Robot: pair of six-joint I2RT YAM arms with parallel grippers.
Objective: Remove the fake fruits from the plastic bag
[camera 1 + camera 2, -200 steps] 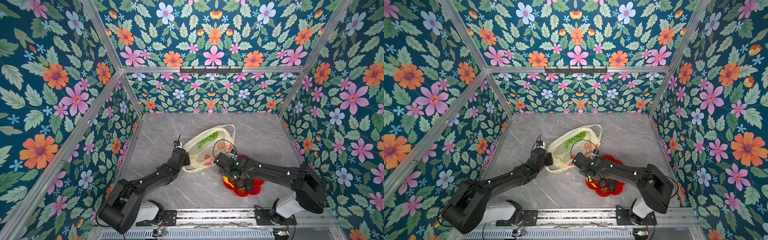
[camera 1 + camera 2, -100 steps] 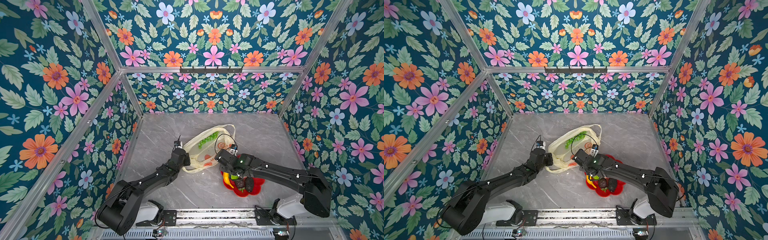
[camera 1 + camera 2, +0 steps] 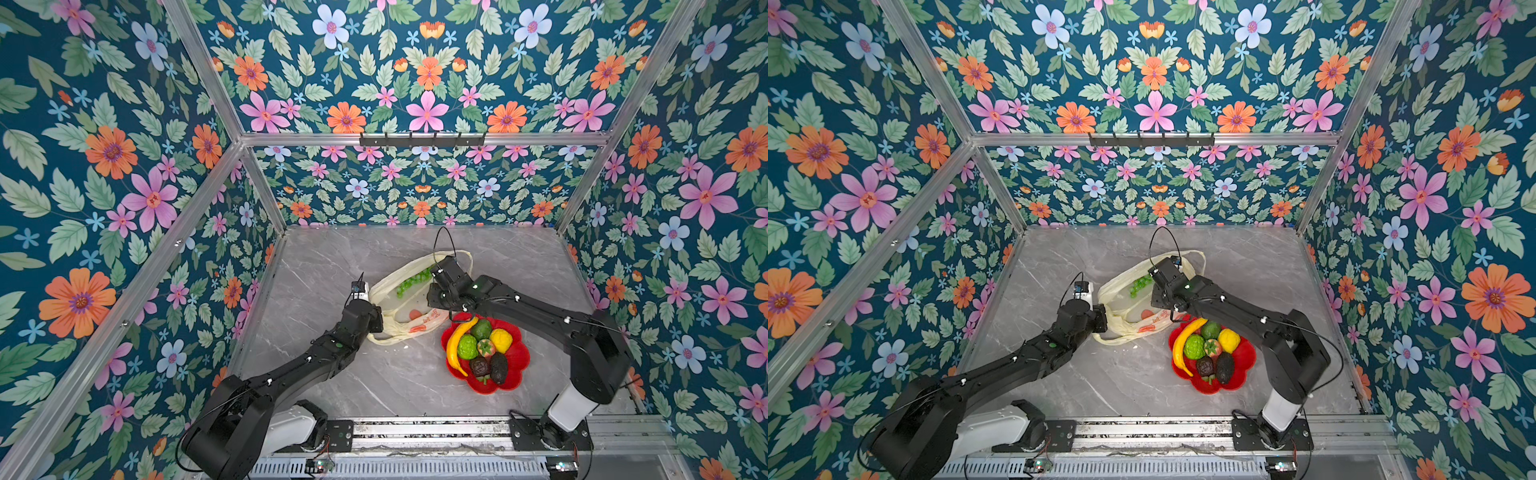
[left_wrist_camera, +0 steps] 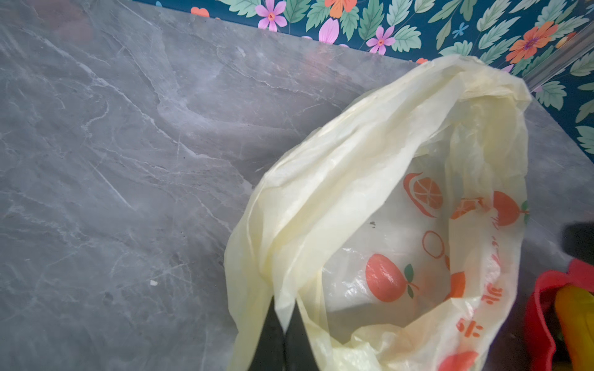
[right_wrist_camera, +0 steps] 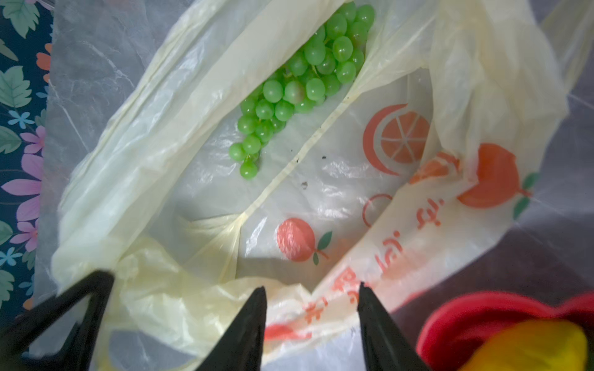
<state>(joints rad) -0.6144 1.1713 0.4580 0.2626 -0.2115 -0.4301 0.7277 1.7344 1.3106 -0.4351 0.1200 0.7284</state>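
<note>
**Left fingers pinch the bag's rim, right fingers apart over its mouth**

The bag (image 3: 409, 299) lies near the middle of the table (image 3: 332, 257), its mouth gaping upward. The left fingers (image 4: 273, 334) are pressed together on a fold of the rim at the corner nearest the left arm, and the film bunches between their tips. The right fingers (image 5: 247, 321) stand apart above the bag's printed edge, on the side facing the plate (image 3: 519, 361). Nothing is clamped between them, and I cannot tell whether their tips touch the film.

Inside the bag, the grapes (image 5: 299, 80) lie along a crease toward its far end, a single green bunch well apart from both pairs of fingers. The orange rounds near them are print on the film.

The plate, red and flower-shaped, sits just beside the bag, toward the front right in both top views. On it the banana (image 3: 455, 347) curves along the left rim. Next to it are a bumpy green ball (image 3: 467, 347), a smooth green fruit (image 3: 481, 329) and a lemon (image 3: 500, 340). A small red fruit (image 3: 485, 348) sits in the middle, and two dark pieces (image 3: 498, 368) lie at the front, all packed close together
</note>
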